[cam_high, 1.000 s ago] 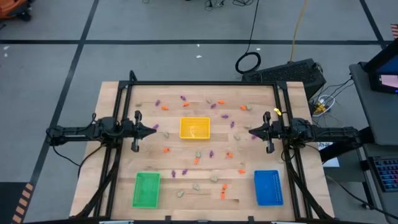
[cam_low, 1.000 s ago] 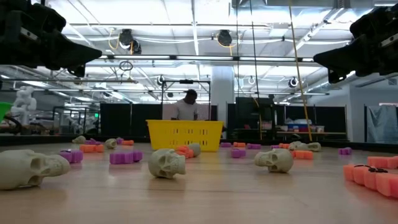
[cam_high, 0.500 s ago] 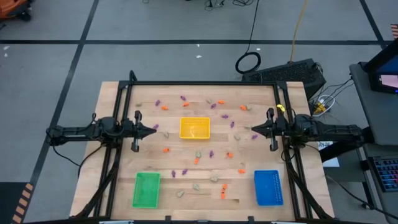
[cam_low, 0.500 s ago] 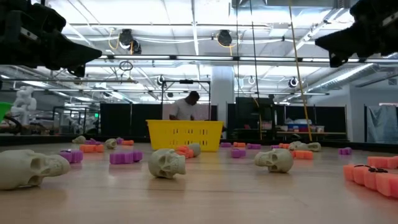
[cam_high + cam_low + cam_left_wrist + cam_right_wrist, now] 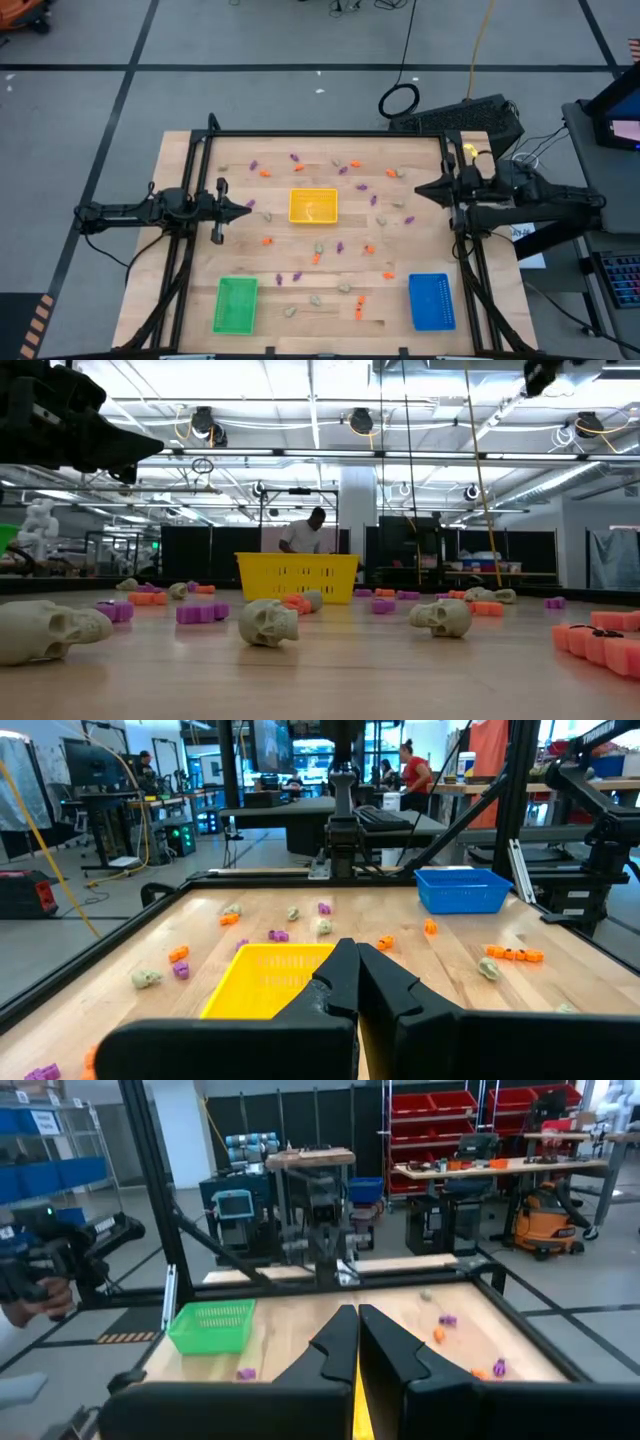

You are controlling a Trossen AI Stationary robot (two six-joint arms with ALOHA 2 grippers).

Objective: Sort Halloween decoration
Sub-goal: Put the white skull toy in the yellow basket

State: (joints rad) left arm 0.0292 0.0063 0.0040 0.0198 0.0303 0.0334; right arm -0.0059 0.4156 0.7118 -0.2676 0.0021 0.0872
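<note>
Halloween decoration (image 5: 318, 246) scattered across table (image 5: 180, 160), outside the yellow tray (image 5: 313, 206). Left gripper (image 5: 247, 209) clenched, empty, above left edge. Right gripper (image 5: 418, 189) clenched, empty, above right edge; cut off at top of low view.

Left gripper (image 5: 357, 982) is pinched shut, hanging to the left of the yellow tray (image 5: 262, 982). Orange, purple and beige trinkets (image 5: 279, 935) are scattered across the wooden table (image 5: 455, 955), with the blue tray (image 5: 463, 888) at the right side.
</note>
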